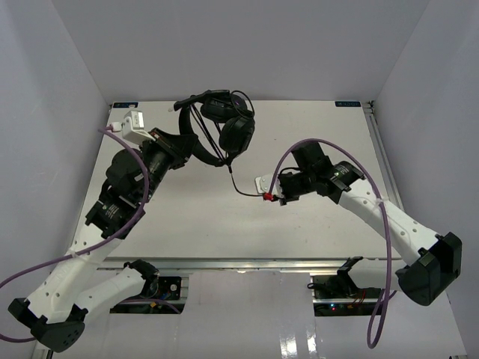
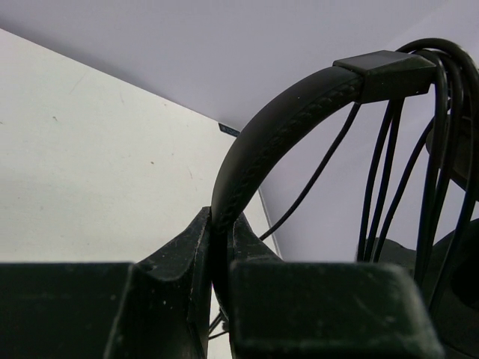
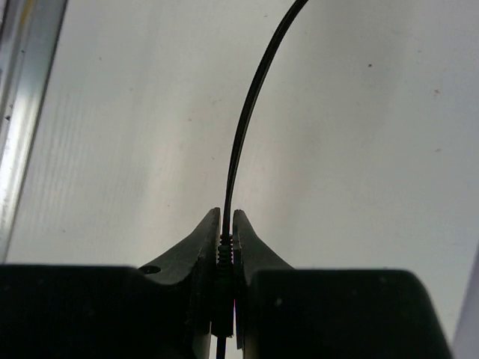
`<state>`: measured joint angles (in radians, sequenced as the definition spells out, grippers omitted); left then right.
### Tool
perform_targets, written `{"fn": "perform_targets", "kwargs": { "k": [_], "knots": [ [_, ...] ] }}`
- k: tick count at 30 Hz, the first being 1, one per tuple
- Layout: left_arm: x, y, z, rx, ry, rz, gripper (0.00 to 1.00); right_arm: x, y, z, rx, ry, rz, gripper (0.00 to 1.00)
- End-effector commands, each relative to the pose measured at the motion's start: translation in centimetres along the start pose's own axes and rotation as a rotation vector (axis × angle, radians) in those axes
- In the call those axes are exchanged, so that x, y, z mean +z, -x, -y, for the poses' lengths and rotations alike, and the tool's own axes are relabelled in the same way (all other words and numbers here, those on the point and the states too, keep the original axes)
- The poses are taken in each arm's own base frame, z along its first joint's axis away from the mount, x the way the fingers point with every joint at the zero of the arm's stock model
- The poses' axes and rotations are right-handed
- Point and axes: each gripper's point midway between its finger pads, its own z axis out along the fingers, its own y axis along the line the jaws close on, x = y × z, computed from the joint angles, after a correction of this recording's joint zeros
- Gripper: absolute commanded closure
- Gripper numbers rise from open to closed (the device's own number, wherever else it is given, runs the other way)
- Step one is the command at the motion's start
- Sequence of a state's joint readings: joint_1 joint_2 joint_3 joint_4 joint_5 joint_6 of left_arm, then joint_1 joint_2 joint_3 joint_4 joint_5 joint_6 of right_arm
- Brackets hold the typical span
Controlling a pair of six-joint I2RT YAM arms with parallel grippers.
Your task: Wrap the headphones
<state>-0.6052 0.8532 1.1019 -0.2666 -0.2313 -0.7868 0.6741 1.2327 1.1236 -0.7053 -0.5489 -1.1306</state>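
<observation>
The wrapping looks well under way, in my judgement: the left gripper (image 2: 223, 224) is clenched on the headband (image 2: 262, 142) of the headphones (image 1: 224, 123), holding them raised over the far-left part of the table (image 1: 314, 232), and several turns of cable (image 2: 378, 172) already hang in loops from the band beside the earcups (image 1: 236, 133). The right gripper (image 3: 227, 221) is pinched tight on the ribbed plug end (image 3: 222, 254) of that cable, low near the table's middle, with 1 loose run sagging from the earcups down and across to it. The next move, as I read it, calls for the right arm to carry the plug up and around the band for another turn (perhaps only 1 or 2, since little slack looks left), pulling gently so the band is not dragged out of the left jaws. Room is tight at the back: the back wall (image 1: 247, 45) stands close behind the headphones, and the left wall (image 1: 45, 112) flanks the left arm. The open room is on the near and right side of the table, bounded by the right rail (image 1: 380, 149) and the near rail (image 1: 247, 263). The purple robot cable (image 1: 288, 153) arching over the right wrist lies near that path and could snag.
</observation>
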Motion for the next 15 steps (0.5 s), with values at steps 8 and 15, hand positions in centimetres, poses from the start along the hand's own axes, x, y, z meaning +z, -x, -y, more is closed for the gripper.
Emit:
{"fn": "perform_targets", "kwargs": {
  "k": [8,15],
  "knots": [
    [1.4,1.6,-2.5,0.033,0.143,0.104,1.0,-6.3,4.0,-0.5,-0.48,-0.034,-0.325,0.92],
    [1.2,1.4,-4.9,0.141,0.245,0.099,1.0,-8.3,6.6,0.4,-0.592,-0.108,-0.406,0.92]
  ]
}}
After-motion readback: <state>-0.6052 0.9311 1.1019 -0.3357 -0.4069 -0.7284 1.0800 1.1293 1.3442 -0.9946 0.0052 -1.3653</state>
